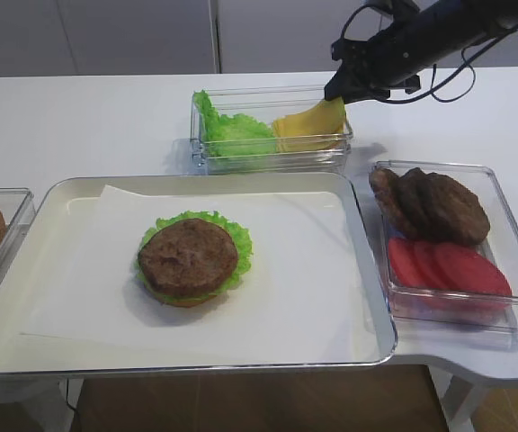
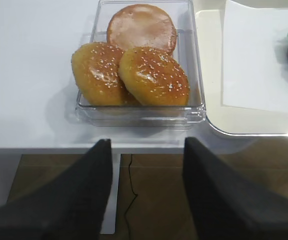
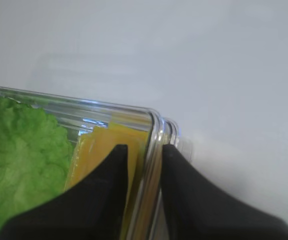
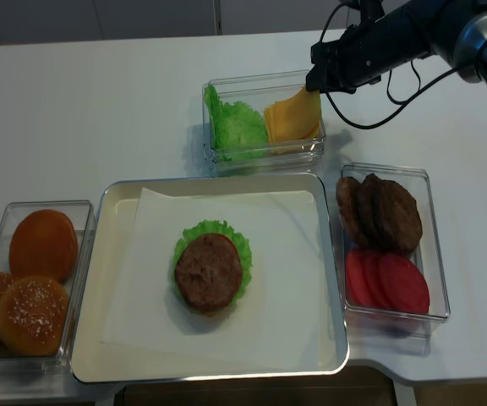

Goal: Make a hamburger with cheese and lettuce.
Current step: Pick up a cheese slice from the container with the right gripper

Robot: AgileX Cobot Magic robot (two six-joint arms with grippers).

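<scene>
We see the right gripper [image 4: 314, 83] at the far right corner of the clear plastic box [image 4: 260, 154] near the table's [image 1: 97, 117] far edge, its dark, wedge-shaped fingers [image 3: 104, 190] parted narrowly. In the wrist view one finger sits inside the box against the thin yellow cheese [image 1: 317, 118], the other outside the wall; whether the slice is actually pinched we cannot tell. Ruffled green lettuce [image 4: 235, 127] fills the box's left half. The hamburger [image 1: 192, 259], a grilled brown patty on a frilly green rim, rests mid-paper on the shiny metal tray [image 1: 367, 270]. The left gripper [image 2: 146, 165] hangs with jaws apart, holding nothing, off the table's near edge by the glossy seeded buns [image 2: 129, 75].
</scene>
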